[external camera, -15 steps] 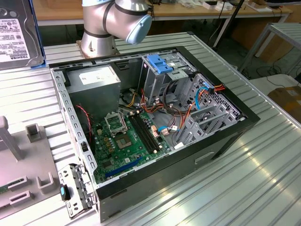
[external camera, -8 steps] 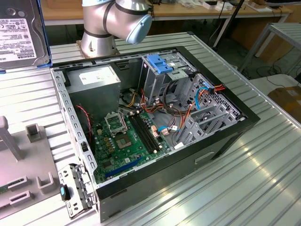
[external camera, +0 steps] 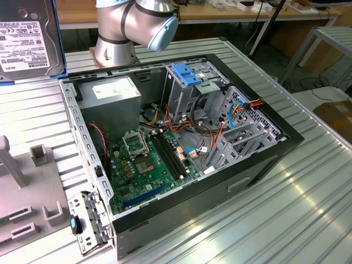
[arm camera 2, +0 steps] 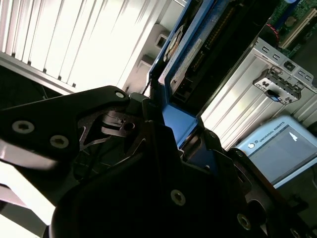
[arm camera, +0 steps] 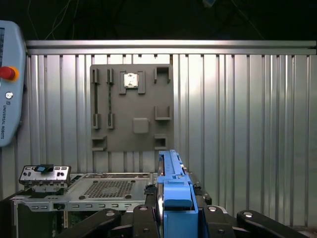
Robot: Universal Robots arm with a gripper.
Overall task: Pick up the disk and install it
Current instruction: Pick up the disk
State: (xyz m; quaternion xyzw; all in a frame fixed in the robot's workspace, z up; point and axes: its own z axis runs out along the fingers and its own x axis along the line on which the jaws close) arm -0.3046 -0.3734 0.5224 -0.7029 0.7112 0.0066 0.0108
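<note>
Item: the disk [external camera: 27, 44], blue rails along its sides.
Location: I am holding it aloft at the exterior view's left, well apart from the open computer case [external camera: 181, 137] lying on the desk [external camera: 308, 209].
Jaws: closed narrow on the disk, one on each side.
Handling, by my judgement: I am carrying it; a firm, square grip and clearance over the loose cables [external camera: 212, 135] matter most.

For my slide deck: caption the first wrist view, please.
Gripper holding the blue-railed disk edge-on, open computer case and grey fixture plate beyond.
</note>
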